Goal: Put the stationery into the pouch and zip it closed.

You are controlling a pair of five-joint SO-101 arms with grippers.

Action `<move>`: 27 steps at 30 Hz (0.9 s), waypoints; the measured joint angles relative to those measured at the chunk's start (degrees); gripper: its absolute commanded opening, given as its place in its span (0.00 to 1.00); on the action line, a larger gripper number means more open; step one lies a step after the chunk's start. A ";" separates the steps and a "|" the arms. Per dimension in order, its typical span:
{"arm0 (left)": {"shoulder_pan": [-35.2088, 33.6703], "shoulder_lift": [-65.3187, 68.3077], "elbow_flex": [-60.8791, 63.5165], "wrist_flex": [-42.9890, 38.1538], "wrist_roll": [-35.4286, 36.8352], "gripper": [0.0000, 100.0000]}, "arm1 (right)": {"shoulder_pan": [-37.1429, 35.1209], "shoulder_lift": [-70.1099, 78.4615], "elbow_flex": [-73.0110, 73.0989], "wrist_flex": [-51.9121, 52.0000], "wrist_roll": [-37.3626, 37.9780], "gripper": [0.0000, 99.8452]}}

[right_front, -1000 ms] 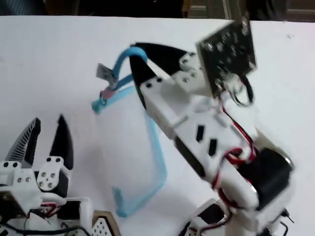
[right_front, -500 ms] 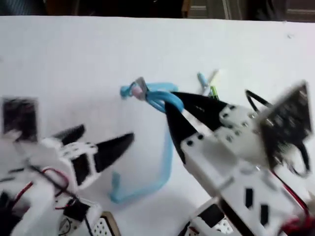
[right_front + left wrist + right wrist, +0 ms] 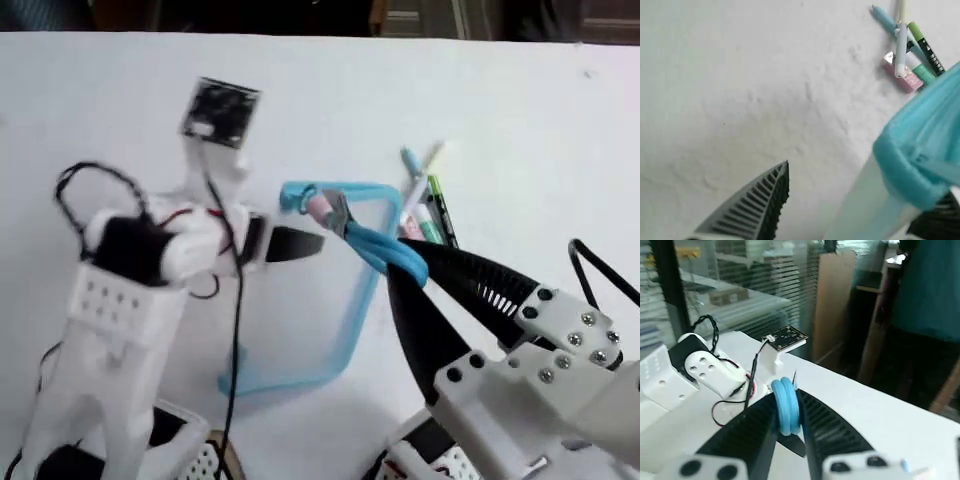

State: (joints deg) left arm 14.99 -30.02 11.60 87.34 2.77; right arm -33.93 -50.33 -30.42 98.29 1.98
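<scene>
The clear pouch [image 3: 300,320] with blue trim is held up over mid-table, its pink and grey zipper tag [image 3: 327,211] at the far edge. My right gripper [image 3: 405,268] is shut on the pouch's blue loop [image 3: 385,248]; in the right wrist view the loop [image 3: 787,407] sits squeezed between the black jaws. My left gripper [image 3: 298,243] is over the pouch's left part, open. Its ribbed finger [image 3: 757,207] hovers beside the pouch's blue corner [image 3: 910,165]. The stationery, several pens and markers [image 3: 425,205], lies on the table just right of the pouch, also seen as a pile [image 3: 907,55] in the left wrist view.
The white table [image 3: 520,120] is bare at the far right and far left. The left arm's white body [image 3: 120,290] stands left of the pouch, and the right arm's body [image 3: 540,390] fills the front right corner.
My left arm has risen from the front left and swung its gripper over the pouch. My right gripper has pulled the blue loop right and toward the front, uncovering the pens.
</scene>
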 measured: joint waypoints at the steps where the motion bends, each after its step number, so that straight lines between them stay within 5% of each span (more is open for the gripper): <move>1: 0.09 0.88 0.00 0.00 -0.97 0.25 | 1.67 0.00 0.09 0.53 0.00 0.02; 5: 2.29 2.02 0.00 0.00 -2.02 0.01 | 5.36 -0.26 2.20 0.79 0.00 0.02; 14: 3.52 -0.18 -4.66 6.07 0.62 0.02 | 8.44 -0.70 12.75 -4.13 0.00 0.02; 27: 1.49 -30.15 -8.35 14.42 -12.75 0.02 | 22.07 1.85 47.65 -43.52 0.00 0.02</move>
State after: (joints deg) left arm 16.48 -60.18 3.25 101.76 -9.98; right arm -11.87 -48.48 17.23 54.77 1.98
